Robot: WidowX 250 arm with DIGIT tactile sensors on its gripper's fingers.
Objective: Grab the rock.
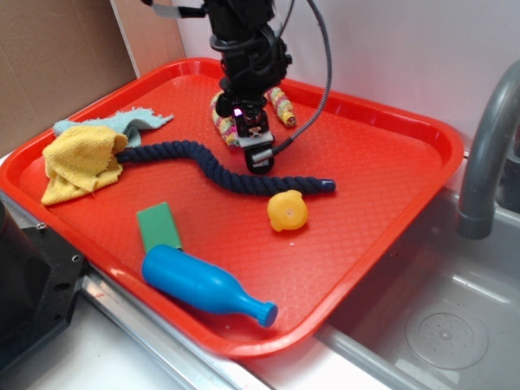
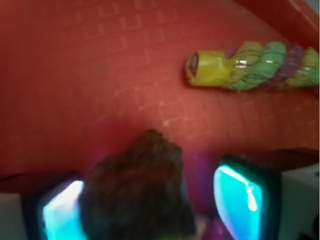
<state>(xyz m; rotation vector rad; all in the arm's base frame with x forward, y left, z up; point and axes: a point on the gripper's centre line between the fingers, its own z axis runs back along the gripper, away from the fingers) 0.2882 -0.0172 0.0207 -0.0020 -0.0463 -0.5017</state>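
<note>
Plainly, the small dark brown jagged rock [image 2: 137,192] sits on the red plastic tray [image 2: 75,75] between the gripper [image 2: 150,205] pads, jaws apart, not clamped; hard, rough, probably dense; pinch its broad flanks.

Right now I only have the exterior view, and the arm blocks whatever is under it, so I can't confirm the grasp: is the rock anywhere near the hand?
Observer: Yes. In the wrist view the rock sits between the two fingers of the hand.
Operator: Are the pads closed on it?
Observer: Not fully. A gap shows between the rock and one lit pad. The rock overlaps the other pad, so I cannot tell whether they touch.
Operator: Anything crowding it ahead?
Observer: No. The striped rope toy lies beyond the rock, with bare red tray between them.
</note>
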